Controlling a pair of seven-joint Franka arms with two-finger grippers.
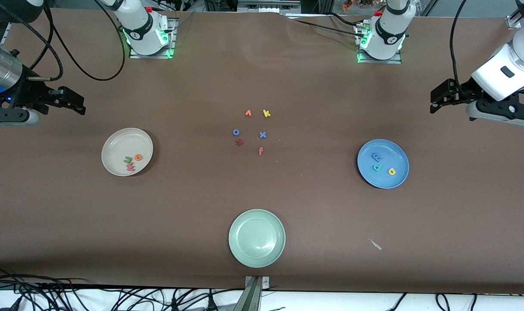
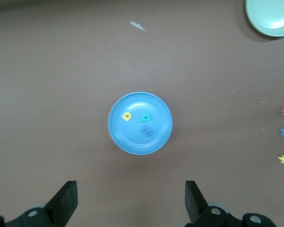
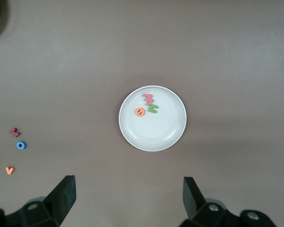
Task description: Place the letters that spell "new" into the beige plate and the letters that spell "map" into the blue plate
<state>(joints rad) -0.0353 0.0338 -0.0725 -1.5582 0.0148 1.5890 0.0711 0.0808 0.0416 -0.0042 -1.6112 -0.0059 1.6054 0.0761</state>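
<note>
Three round, shallow, smooth plates on a matte brown table [image 1: 71, 216]. The beige plate [image 1: 119, 147] holds the green n [image 1: 127, 160], orange e [image 1: 138, 157] and pinkish-red w [image 1: 131, 167]; it lies below the right gripper [image 1: 67, 103], whose black fingers [image 3: 64, 194] stand wide apart, empty. The blue plate [image 1: 395, 151] holds the blue m [image 1: 377, 157], teal letter [image 1: 377, 167] and yellow letter [image 1: 392, 171], below the left gripper [image 1: 439, 101], its fingers [image 2: 66, 198] likewise spread and empty. Only the front view shows the whole pale green plate [image 1: 256, 216] and all six leftover letters [image 1: 262, 134].

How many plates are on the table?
3: the beige plate toward the right arm's end, the blue plate toward the left arm's end, and the pale green plate nearest the front camera.
</note>
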